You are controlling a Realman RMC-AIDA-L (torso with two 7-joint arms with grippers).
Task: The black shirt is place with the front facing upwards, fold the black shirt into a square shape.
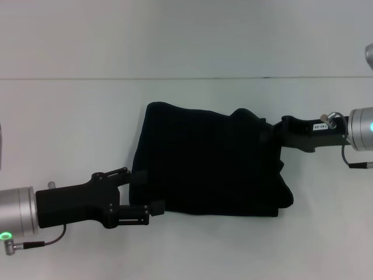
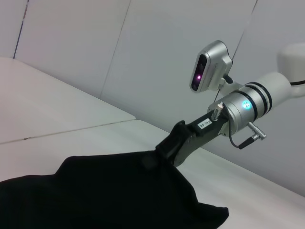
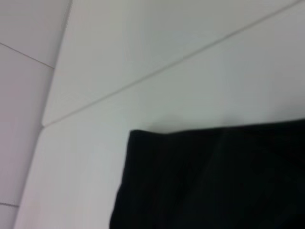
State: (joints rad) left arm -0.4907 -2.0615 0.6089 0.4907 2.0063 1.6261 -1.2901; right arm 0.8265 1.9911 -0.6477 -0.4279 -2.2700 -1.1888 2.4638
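Nearest the robot, the left tool point(image 1: 141, 192) sits at the black shirt's point(image 1: 210, 163) left edge, its fingers spread apart with the lower one hovering above the cloth's near corner; it grips no fabric. The shirt lies folded into a rough block in the middle of the white tabletop point(image 1: 87, 116), plain black side up. Farther off, the right tool point(image 1: 269, 133) is buried in the shirt's far right corner, apparently pinching the raised cloth.

We see even, bright, diffuse light; the counter point(image 1: 70, 116) nearly washes out, shadows faint, right wrist view soft-focused.
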